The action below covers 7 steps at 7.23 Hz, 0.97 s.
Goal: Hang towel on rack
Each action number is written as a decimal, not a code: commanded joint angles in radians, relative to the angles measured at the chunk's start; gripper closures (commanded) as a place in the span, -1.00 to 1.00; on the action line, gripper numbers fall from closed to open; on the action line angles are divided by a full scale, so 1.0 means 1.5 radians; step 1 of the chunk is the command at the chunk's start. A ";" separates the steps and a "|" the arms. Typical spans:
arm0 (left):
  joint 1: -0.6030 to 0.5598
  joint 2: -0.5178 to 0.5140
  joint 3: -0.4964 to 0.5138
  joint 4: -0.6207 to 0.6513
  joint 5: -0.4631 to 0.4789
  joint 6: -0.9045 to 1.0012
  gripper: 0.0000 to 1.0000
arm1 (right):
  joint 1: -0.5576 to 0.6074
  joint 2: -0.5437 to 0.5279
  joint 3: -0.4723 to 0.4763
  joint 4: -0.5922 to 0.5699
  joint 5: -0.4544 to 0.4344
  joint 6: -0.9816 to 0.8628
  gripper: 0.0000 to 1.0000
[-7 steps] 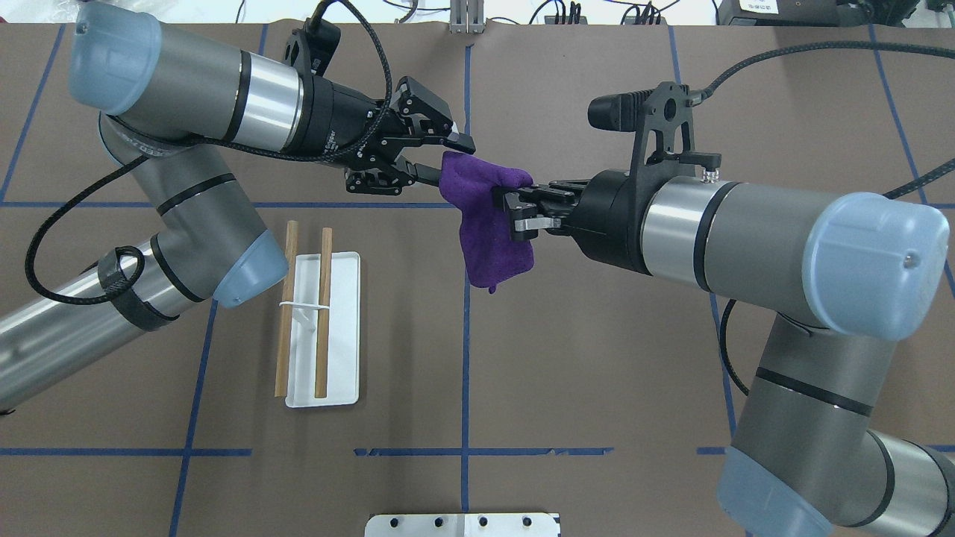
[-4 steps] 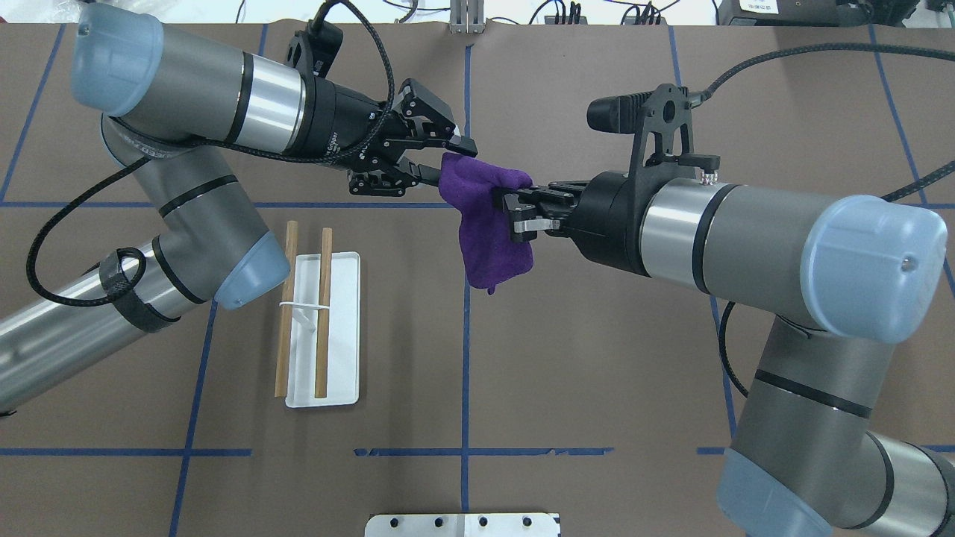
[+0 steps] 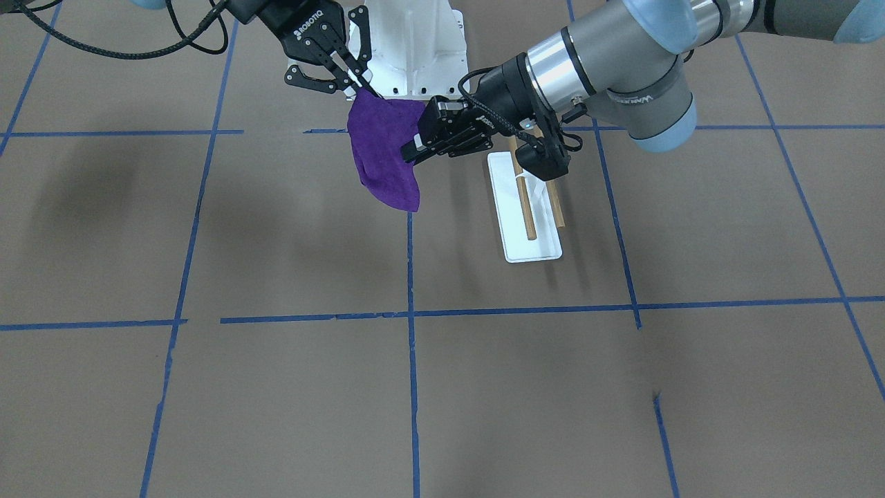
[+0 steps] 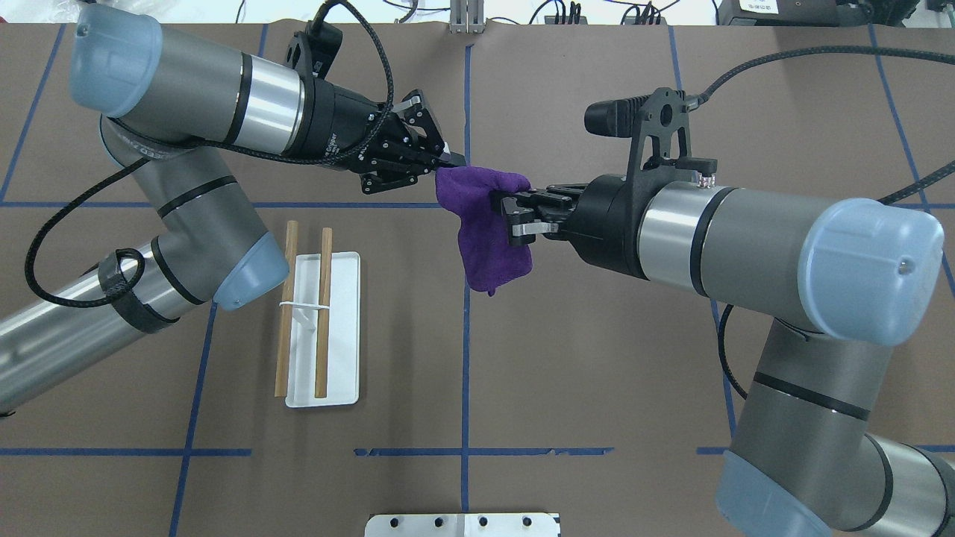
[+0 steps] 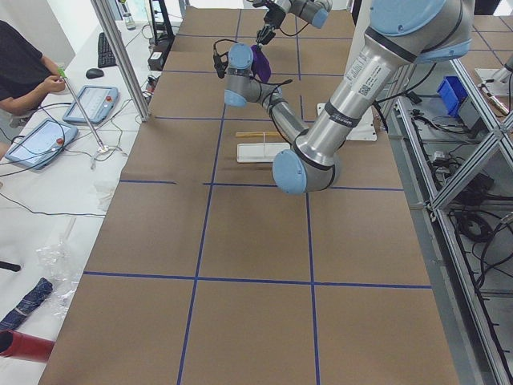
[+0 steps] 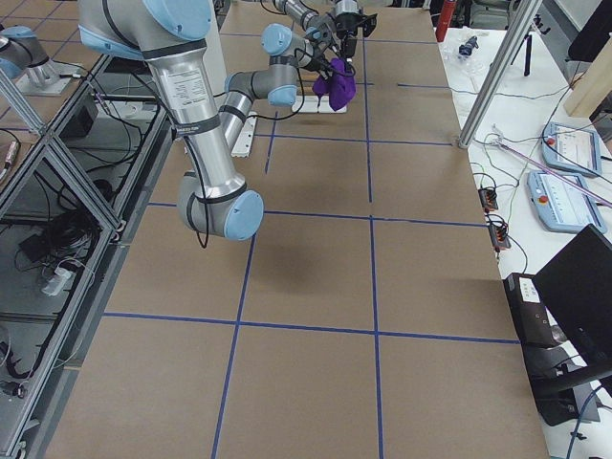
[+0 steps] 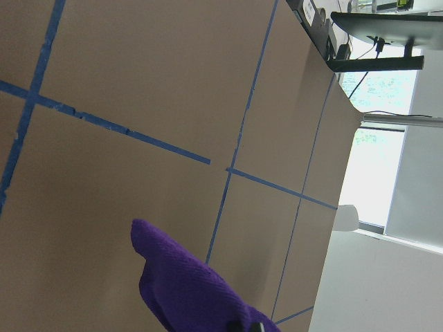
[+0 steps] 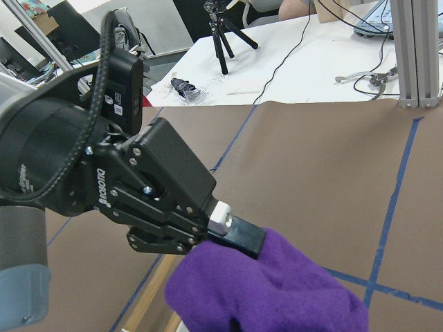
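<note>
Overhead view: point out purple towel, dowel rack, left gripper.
Deep-purple fuzzy towel (image 4: 485,239): overhead view, middle of hanging cloth.
White tray rack with wooden dowels (image 4: 345,335): overhead view, bare tray base.
Left gripper (image 4: 450,159): overhead view, between its fingers.

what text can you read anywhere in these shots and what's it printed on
"ROBOTIQ": on the body of the right gripper, front-facing view.
"ROBOTIQ", seen rotated: on the body of the left gripper, right wrist view.
Too small or blurred to read: the lettering on the left arm and the white sticker on that arm.
</note>
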State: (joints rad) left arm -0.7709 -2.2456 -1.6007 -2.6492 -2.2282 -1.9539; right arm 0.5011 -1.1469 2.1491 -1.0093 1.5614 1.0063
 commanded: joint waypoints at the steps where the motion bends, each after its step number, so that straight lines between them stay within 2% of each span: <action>1: 0.000 0.005 -0.002 0.000 -0.002 0.000 1.00 | -0.004 0.000 0.000 0.000 0.000 0.000 1.00; 2: -0.001 0.005 -0.003 0.000 -0.002 -0.001 1.00 | -0.008 0.002 -0.001 0.000 0.000 0.002 -0.79; 3: -0.002 0.006 -0.003 0.000 -0.002 -0.001 1.00 | -0.006 0.001 0.000 -0.001 0.001 0.003 -1.00; 7: -0.002 0.006 -0.003 0.000 -0.002 -0.001 1.00 | -0.004 -0.016 0.011 -0.007 0.003 0.002 -1.00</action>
State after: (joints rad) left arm -0.7731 -2.2366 -1.6045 -2.6492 -2.2320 -1.9558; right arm 0.4953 -1.1621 2.1600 -1.0175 1.5656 1.0094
